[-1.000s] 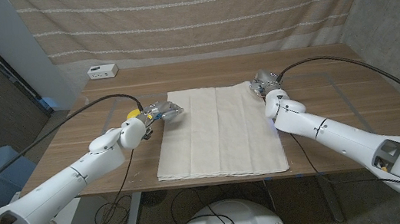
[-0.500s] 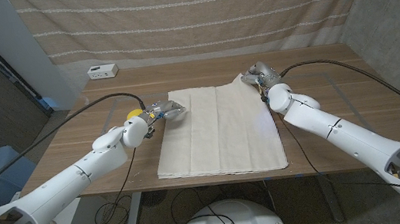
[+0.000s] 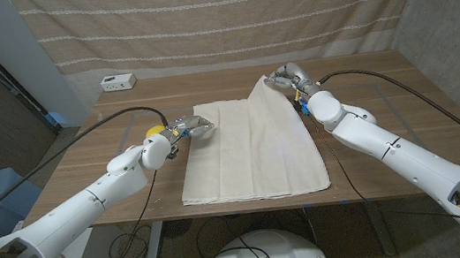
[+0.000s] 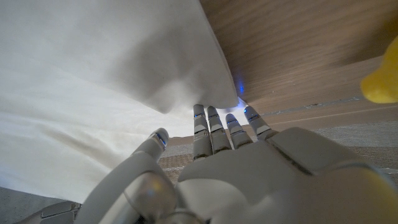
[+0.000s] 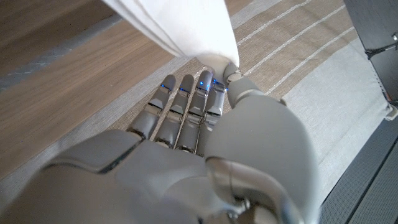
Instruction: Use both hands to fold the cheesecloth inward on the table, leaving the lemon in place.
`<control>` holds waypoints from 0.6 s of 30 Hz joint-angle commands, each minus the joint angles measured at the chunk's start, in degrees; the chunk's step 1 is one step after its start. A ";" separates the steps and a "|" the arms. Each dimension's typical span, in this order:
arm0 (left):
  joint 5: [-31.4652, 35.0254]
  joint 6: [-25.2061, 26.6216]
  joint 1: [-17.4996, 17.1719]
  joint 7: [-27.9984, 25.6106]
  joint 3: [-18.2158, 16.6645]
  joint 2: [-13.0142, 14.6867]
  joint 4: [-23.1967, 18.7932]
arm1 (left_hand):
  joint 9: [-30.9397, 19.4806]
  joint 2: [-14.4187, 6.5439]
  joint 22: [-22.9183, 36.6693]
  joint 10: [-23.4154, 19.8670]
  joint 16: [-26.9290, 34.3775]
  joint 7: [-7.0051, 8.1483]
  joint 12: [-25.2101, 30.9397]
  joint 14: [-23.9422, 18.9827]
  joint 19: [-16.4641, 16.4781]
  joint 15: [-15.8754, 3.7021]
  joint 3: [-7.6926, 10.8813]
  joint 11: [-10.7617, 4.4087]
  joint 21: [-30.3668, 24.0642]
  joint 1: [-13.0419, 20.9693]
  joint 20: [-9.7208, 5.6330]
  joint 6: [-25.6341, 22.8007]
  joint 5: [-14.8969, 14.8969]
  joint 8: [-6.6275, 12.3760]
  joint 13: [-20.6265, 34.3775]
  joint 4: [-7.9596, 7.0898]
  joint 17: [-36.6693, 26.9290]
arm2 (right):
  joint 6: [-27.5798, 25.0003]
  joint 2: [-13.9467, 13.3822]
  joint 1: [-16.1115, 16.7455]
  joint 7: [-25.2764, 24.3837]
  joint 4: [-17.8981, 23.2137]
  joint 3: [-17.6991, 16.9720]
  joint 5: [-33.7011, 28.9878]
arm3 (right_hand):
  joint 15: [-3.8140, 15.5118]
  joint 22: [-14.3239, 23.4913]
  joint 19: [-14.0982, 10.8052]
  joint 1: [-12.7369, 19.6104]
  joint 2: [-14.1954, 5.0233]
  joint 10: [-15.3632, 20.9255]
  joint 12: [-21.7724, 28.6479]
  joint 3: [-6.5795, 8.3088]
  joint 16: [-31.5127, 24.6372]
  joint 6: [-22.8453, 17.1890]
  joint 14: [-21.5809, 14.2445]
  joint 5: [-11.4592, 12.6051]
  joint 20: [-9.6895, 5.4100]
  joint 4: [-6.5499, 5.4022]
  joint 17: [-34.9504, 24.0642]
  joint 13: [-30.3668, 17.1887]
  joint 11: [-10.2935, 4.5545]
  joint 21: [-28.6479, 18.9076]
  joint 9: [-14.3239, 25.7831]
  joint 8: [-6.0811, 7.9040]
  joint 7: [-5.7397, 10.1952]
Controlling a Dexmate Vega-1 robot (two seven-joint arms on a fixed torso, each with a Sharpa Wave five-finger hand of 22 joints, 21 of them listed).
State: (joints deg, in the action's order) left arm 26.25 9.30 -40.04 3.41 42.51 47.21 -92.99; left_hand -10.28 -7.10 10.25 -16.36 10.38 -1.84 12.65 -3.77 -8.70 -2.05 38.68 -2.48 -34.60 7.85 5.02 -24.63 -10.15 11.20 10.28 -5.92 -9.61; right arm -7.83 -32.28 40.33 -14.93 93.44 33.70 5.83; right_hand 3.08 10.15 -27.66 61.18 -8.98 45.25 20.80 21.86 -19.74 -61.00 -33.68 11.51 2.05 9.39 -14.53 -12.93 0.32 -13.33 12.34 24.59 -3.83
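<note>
So you're mid-fold on the right side. Your right hand (image 3: 287, 78) has the far right corner of the cheesecloth (image 3: 246, 149) pinched between thumb and fingers (the wrist cam shows the corner tucked right at the thumb tip, other fingers lying close together), and that corner is lifted off the table (image 3: 387, 104) and carried toward the cloth's middle, sitting at about 1 o'clock from the cloth's centre. The right edge slopes up to it like a little tent.

Your left hand (image 3: 187, 127) is at the far left corner, around 10 o'clock from the centre. Its fingers (image 4: 208, 121) reach side by side up to the cloth edge, which lies flat at the tips. They're not actually gripping it.

The lemon (image 3: 153, 133) sits on bare wood just beside your left hand, on the side away from the cloth, so it's off the cheesecloth and shouldn't get dragged.

My read: the right half is underway, the left half hasn't started. Next I'd get a sure pinch with the left, lift that corner too, then bring both inward and lay them down flat. Watch the left wrist near the lemon when you swing in.
</note>
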 commanded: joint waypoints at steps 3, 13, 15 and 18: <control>-0.46 -0.54 -0.84 -0.58 -0.61 0.47 -0.81 | -0.32 -1.42 0.21 -0.22 -0.09 0.21 0.02 -0.04 0.31 -1.92 0.22 0.21 0.20 -0.47 -0.18 -0.81 -0.08 0.20 0.30 -0.19 -0.03 | 6.62 1.38 -1.04 8.35 0.25 -0.61 7.25 | 3.77 0.17 -0.56 0.53 0.05 0.10 0.41 0.55 -0.08 -0.95 -0.48 -0.28 0.14 -0.29 -0.51 -0.41 0.18 -0.25 1.06 1.31 -1.50; -0.46 -1.67 -0.95 -0.94 -0.66 0.54 -0.47 | -0.33 -1.34 0.21 -0.54 -0.06 0.10 -0.03 -0.24 0.55 -1.99 0.39 0.08 0.30 -0.55 -0.13 -1.03 -0.10 0.15 0.31 -0.22 0.01 | 5.68 3.15 -3.01 11.61 0.79 0.81 9.78 | 3.43 0.19 -0.65 0.60 0.23 -0.29 0.28 0.92 0.27 -0.75 0.10 -0.51 0.18 -0.32 -0.84 -0.65 0.04 -0.20 1.34 1.70 -1.68; -0.61 -1.69 -1.14 -1.10 -0.83 0.58 -0.53 | -0.33 -1.33 0.21 -0.51 -0.05 0.11 -0.06 -0.29 0.58 -2.02 0.41 0.09 0.31 -0.56 -0.13 -1.03 -0.10 0.14 0.31 -0.22 0.01 | 6.07 3.77 -3.93 12.66 0.28 1.49 9.89 | 3.39 0.20 -0.67 0.60 0.24 -0.36 0.26 0.93 0.26 -0.77 0.18 -0.56 0.16 -0.35 -0.97 -0.69 0.00 -0.19 1.39 1.79 -1.72; -0.81 -1.84 -1.40 -1.23 -0.99 0.72 -0.51 | -0.33 -1.32 0.22 -0.54 -0.03 0.07 -0.08 -0.36 0.61 -2.01 0.44 -0.01 0.34 -0.58 -0.10 -1.03 -0.10 0.11 0.31 -0.23 0.01 | 6.41 4.39 -4.89 13.24 -0.19 2.32 9.43 | 3.45 0.20 -0.67 0.62 0.24 -0.43 0.24 0.94 0.24 -0.65 0.34 -0.62 0.15 -0.37 -1.17 -0.75 0.05 -0.17 1.43 1.85 -1.74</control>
State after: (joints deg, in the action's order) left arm 25.85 8.17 -40.87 2.73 41.97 47.65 -93.53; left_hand -10.55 -7.10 10.25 -16.36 10.39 -1.65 12.64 -3.77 -8.18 -2.04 38.68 -2.48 -34.31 7.85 4.93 -25.11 -10.15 11.10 10.28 -5.92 -9.62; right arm -2.44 -29.98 38.25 -5.56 93.94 33.88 13.86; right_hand 3.07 10.28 -27.96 61.18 -8.98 45.03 20.80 22.30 -19.48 -60.99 -33.68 11.02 2.36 8.96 -15.32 -13.47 0.53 -13.33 13.37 24.60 -4.66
